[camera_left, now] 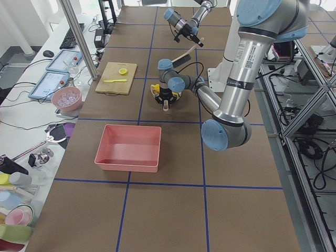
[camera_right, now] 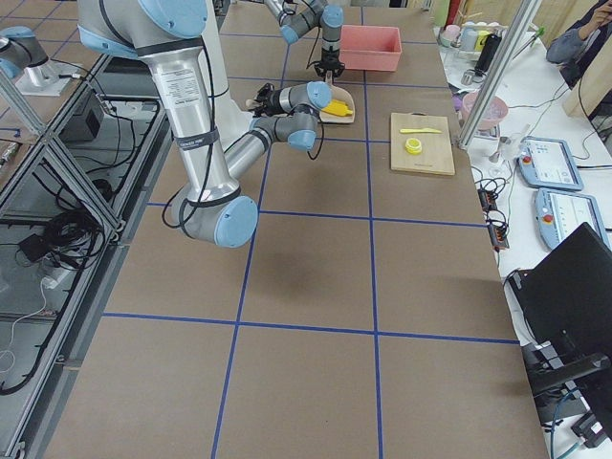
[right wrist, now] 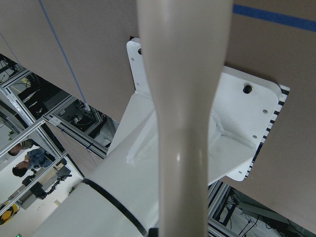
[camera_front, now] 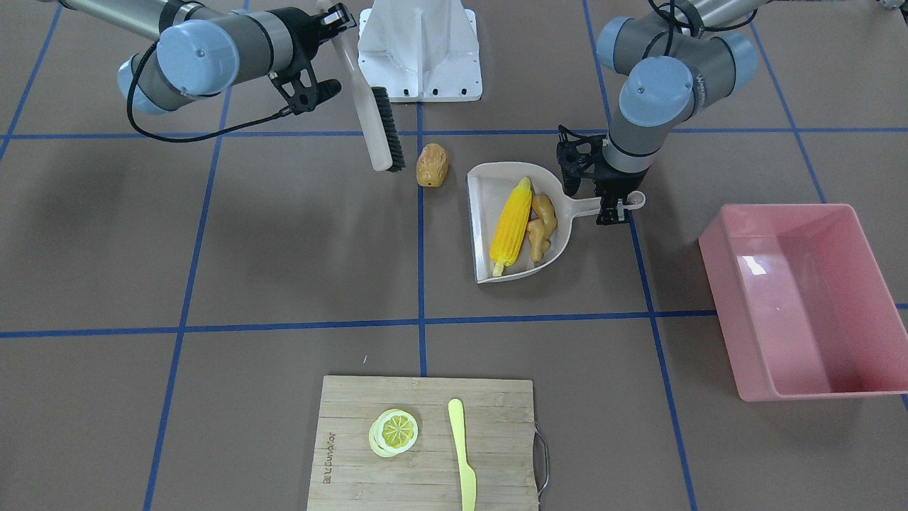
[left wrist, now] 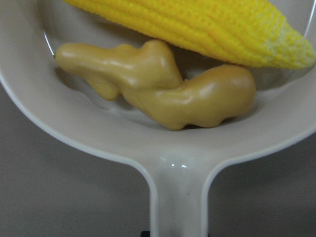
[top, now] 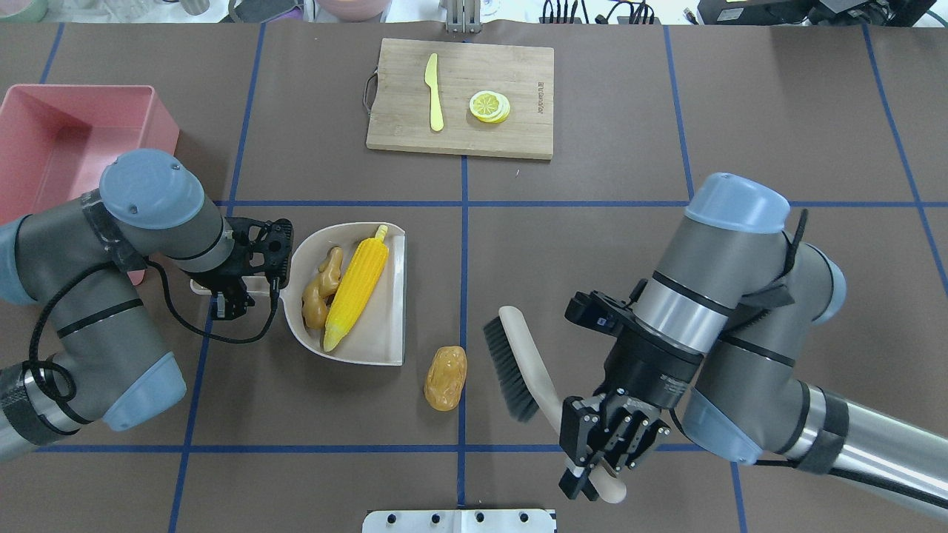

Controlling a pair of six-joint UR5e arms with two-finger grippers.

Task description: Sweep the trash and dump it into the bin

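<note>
The handle of the dustpan was pinched between the jaws of the left gripper. The corn cob and ginger root were seen lying side by side inside it. The potato was found on the bare tabletop between the dustpan's open mouth and the brush, whose handle was clamped by the right gripper. The bin was placed by the tabletop's left edge.

The left pincer grips the dustpan by its handle. The corn cob and ginger root lie side by side inside it. The potato sits on the desk between the dustpan and the brush, which the right pincer clamps.
</note>
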